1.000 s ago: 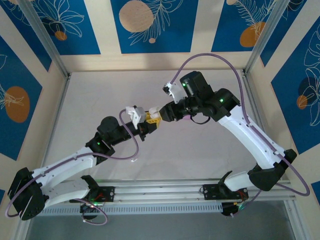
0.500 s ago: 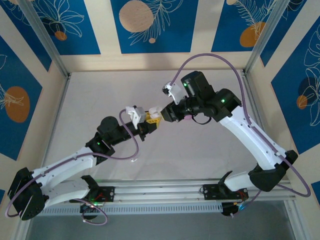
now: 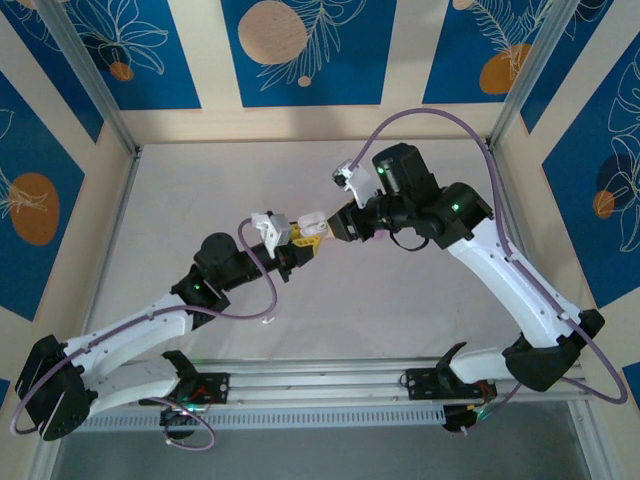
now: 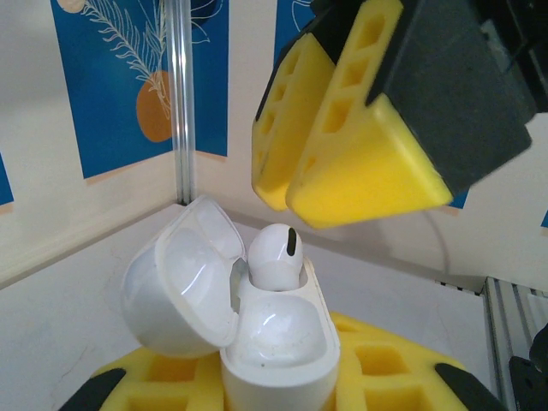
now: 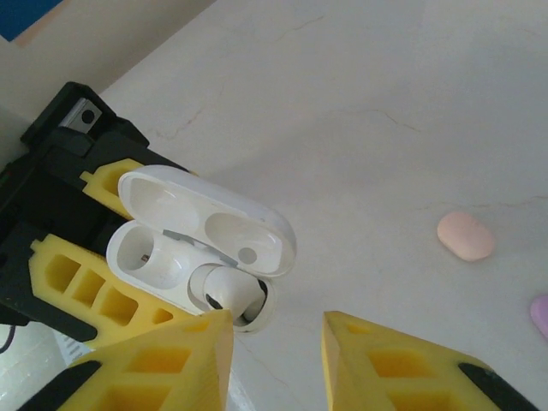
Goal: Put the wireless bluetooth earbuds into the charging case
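The left gripper (image 4: 274, 390) pinches the charging case (image 4: 278, 342), its lid swung open to 9 o'clock. A white earbud (image 4: 274, 253) stands proud in one socket. The right gripper (image 5: 276, 332) hovers close, parted and empty, and an off-centre nudge from it could tip the bud out. Beyond, at 3 and 4 o'clock, a pink rounded object and a purple one (image 5: 541, 312) lie unobstructed on the table (image 5: 385, 103).

left fingers (image 4: 171, 377) clamped, right fingers (image 5: 163, 368) apart
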Robot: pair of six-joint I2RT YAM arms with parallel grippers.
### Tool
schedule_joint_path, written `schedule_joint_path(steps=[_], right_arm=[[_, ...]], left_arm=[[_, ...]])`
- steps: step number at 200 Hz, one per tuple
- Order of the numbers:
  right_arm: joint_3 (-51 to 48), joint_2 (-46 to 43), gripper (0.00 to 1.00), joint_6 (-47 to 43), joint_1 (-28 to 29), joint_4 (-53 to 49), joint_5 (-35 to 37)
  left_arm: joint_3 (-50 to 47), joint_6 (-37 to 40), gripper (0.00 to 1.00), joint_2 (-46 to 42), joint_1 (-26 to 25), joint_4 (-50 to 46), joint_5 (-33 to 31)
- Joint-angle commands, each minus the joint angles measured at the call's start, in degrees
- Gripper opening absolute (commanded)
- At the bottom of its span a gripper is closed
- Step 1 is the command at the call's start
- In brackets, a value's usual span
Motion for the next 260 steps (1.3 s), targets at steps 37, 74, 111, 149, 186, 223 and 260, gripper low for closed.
schedule_joint_path(steps=[37,74,111,149,186,223,260], right_arm=[[-0.31,0.89,0.29,2.92,-0.57,0.61,-5.29],[-1.01,0.98,0.30,3.00,-0.57,0.31,-5.16],[-1.22,-1.68,0.32,4.74,-1.08,2.23,-1.79],[-9.28,-9.45,0.33,10.22,-6.52,10.51,-0.10],[-16.13,-9.38,0.35,15.35,-13.13,9.97,-5.82],[-23.11,-1.42,0.37,14.84,-12.74,11.68,-14.77],[-24.20,11.42,0.40,8.86,-4.78,14.11,-14.35]], left_arm=[[1.46,-0.28,0.17,-1.24,-0.43,3.04,0.82],[1.37,-0.40,0.17,-1.28,-0.44,3.23,0.55],[1.37,-0.37,0.17,-1.74,-0.44,2.88,-0.41],[0.57,0.82,0.16,-5.29,-0.49,-0.86,-6.61],[-0.21,3.83,0.16,-10.64,-0.35,-5.22,-13.36],[0.78,6.23,0.16,-15.91,-0.38,-10.34,-20.38],[1.74,7.32,0.16,-19.72,-0.38,-14.30,-27.16]])
